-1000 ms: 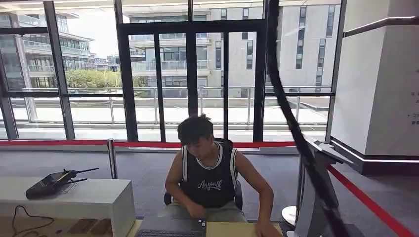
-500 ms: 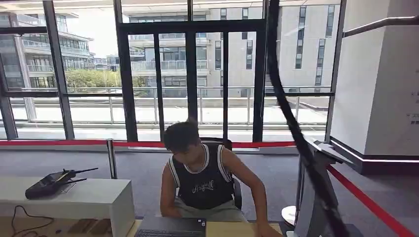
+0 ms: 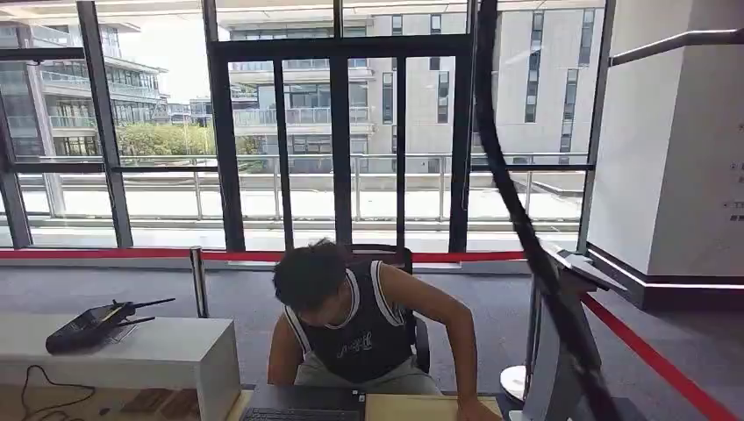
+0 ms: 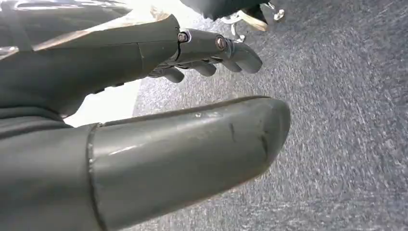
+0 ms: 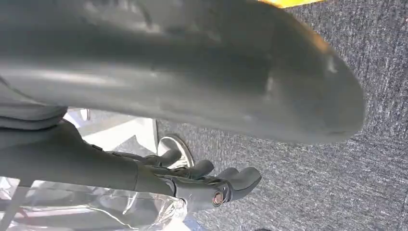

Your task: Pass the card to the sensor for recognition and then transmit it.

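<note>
No card can be seen. A grey sensor stand point(image 3: 561, 351) with a slanted top rises at the right of the head view, beside the wooden desk point(image 3: 421, 408). A person point(image 3: 351, 324) in a dark sleeveless top sits behind the desk, bent low, one arm reaching to the desk edge. My left hand point(image 4: 159, 62) hangs over grey carpet with its thumb point(image 4: 192, 154) and fingers point(image 4: 211, 53) apart, holding nothing. My right hand point(image 5: 183, 86) also hangs over carpet, its fingers point(image 5: 211, 185) spread away from the thumb, with nothing in it.
A dark laptop point(image 3: 303, 403) lies on the desk in front of the person. A white bench point(image 3: 132, 351) at the left carries a black device point(image 3: 88, 324). A red barrier tape point(image 3: 649, 355) runs behind and to the right. A black cable point(image 3: 518, 219) crosses the view diagonally.
The person has bent lower and leaned toward the left, head dropping well down. The stand, desk and bench have not moved.
</note>
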Available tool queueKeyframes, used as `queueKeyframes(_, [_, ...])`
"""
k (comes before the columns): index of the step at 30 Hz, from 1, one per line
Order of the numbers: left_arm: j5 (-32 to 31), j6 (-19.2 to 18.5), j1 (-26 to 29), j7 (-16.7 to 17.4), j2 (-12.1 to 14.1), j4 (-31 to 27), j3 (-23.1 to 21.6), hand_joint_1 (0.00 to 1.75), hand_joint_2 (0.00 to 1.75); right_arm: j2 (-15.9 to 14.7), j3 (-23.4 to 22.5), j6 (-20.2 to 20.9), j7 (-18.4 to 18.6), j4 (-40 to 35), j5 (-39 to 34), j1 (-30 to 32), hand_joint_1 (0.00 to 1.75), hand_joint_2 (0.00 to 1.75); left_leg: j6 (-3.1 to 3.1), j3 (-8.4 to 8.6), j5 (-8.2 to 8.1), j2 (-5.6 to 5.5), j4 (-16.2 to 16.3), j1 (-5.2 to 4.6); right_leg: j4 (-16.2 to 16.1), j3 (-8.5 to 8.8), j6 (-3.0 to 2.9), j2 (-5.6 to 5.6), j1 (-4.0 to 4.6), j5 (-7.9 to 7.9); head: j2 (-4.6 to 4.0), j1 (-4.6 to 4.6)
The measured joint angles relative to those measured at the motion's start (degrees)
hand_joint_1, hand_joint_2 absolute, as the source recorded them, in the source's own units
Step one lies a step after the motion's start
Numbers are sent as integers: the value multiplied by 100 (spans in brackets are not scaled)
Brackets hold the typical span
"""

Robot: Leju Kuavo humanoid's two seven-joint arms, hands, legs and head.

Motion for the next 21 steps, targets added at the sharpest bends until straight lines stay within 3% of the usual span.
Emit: queueKeyframes(21, [-7,7,7,-304,-260,-7,0,0,0,35,-20,33,57,31,-55,12,0,0,0,0,0,0,0,0,0,0,0,0,0,0,0,4])
